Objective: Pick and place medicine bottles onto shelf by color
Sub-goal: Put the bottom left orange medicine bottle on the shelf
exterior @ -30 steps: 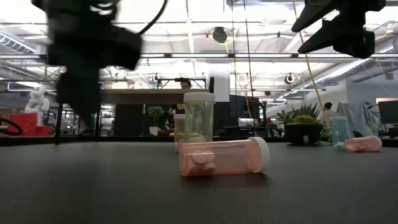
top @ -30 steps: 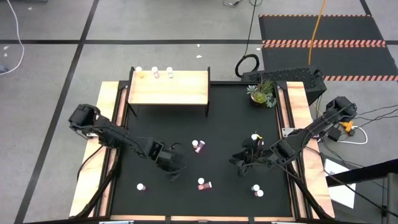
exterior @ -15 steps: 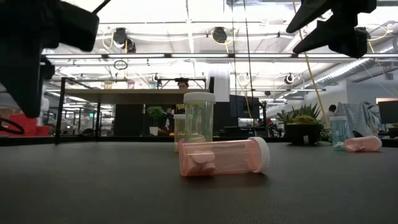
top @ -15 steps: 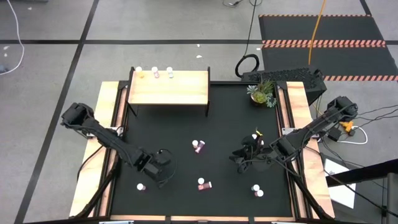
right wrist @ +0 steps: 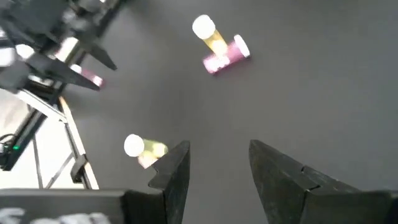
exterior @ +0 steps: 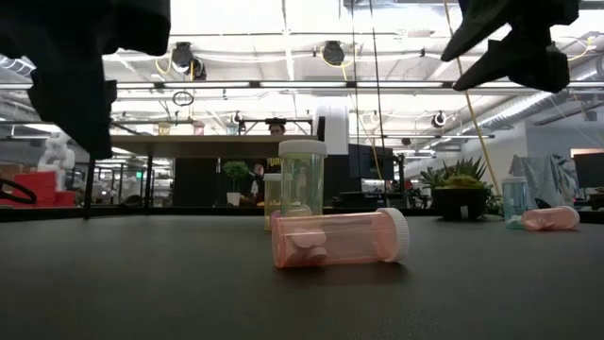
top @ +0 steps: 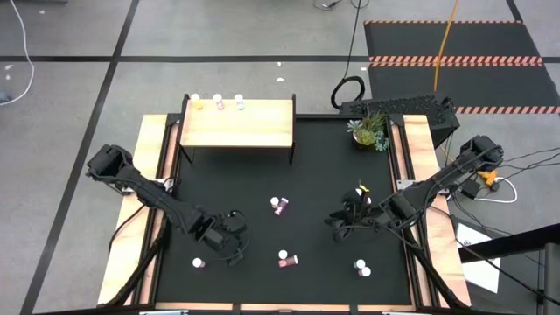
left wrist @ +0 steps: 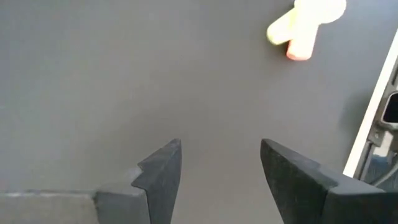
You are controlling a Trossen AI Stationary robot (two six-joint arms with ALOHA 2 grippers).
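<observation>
We see the left gripper [left wrist: 214, 171] with its jaws spread and nothing between them, only bare black mat. Ahead of those jaws and off to one side, near the table's edge, a yellowish bottle [left wrist: 283, 28] and a pink bottle [left wrist: 301, 45] lie touching each other. From above, the left gripper [top: 229, 234] hangs over the near left part of the table [top: 324, 166], with one white-capped bottle [top: 199, 262] just beside it toward the near edge.

The right gripper [right wrist: 217, 168] also has its jaws apart and empty. Beyond its fingertips lie a yellow bottle [right wrist: 210, 34] and a magenta bottle [right wrist: 225, 55], touching; a further white-capped bottle [right wrist: 140, 148] sits close beside one finger. From above, the right gripper [top: 343, 220] is over the near right part of the table, with a bottle [top: 360, 266] near it.

Well away from both pairs of jaws, the shelf [top: 236, 123] stands at the far left of the table, three bottles [top: 217, 102] lined along its far edge. A potted plant [top: 368, 128] stands at the far right.
</observation>
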